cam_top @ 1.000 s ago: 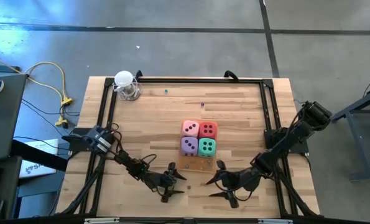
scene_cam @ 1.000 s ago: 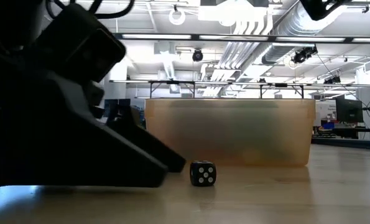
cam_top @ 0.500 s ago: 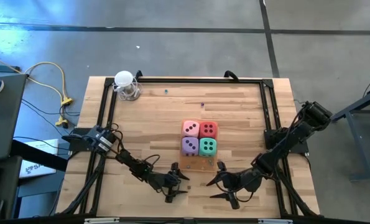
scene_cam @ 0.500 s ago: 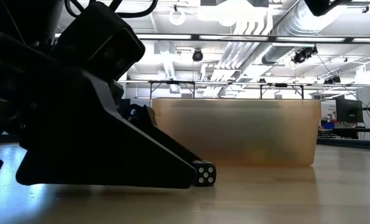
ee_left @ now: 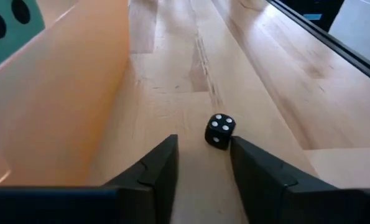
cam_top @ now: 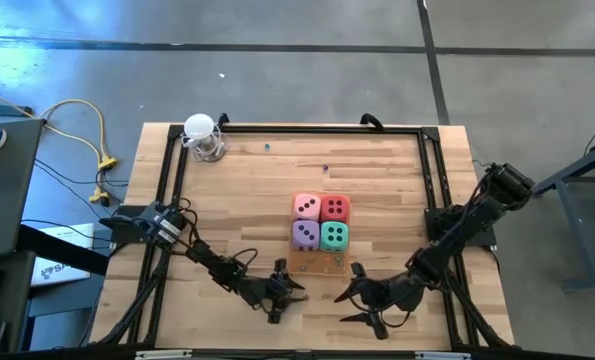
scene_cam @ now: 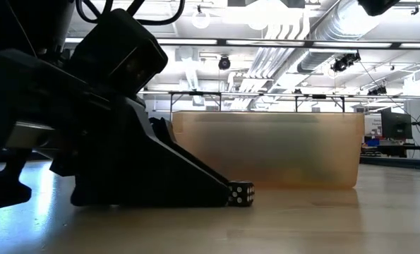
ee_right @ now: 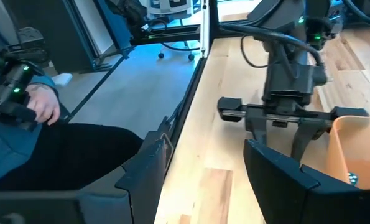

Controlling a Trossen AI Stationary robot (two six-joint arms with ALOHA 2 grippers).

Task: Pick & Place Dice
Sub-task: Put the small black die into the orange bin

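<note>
Four soft dice, pink [cam_top: 305, 206], red [cam_top: 335, 208], lilac [cam_top: 303, 234] and teal [cam_top: 333, 237], are sitting packed two by two inside the orange tray in the high view. You're parking your left hand [cam_top: 285, 292] low, just off the tray's near corner. It's nudged closer to the tray than it was a second ago. Your right hand [cam_top: 355, 300] is waiting on the other side, fingers spread around nothing.

Low view: a little black die [scene_cam: 243, 193] is resting on the wood in front of the tray's wall. Your left hand's fingertips are now reaching it and covering its side, where a moment ago it was standing clear.

Left wrist view: your fingers [ee_left: 163, 165] are narrowing but not pinching yet. The die is sitting at the mouth of the gap, nearer one fingertip, and I can't tell if it's touching. My read is you're lining up the grab, so ease forward a touch before closing.

It's a cube, so there's no long axis. It's showing four white pips on top and sitting a bit corner-on to your fingers, so it may twist as they close.

Right wrist view: those fingers [ee_right: 144, 171] are standing apart and empty, looking at your left arm.
</note>
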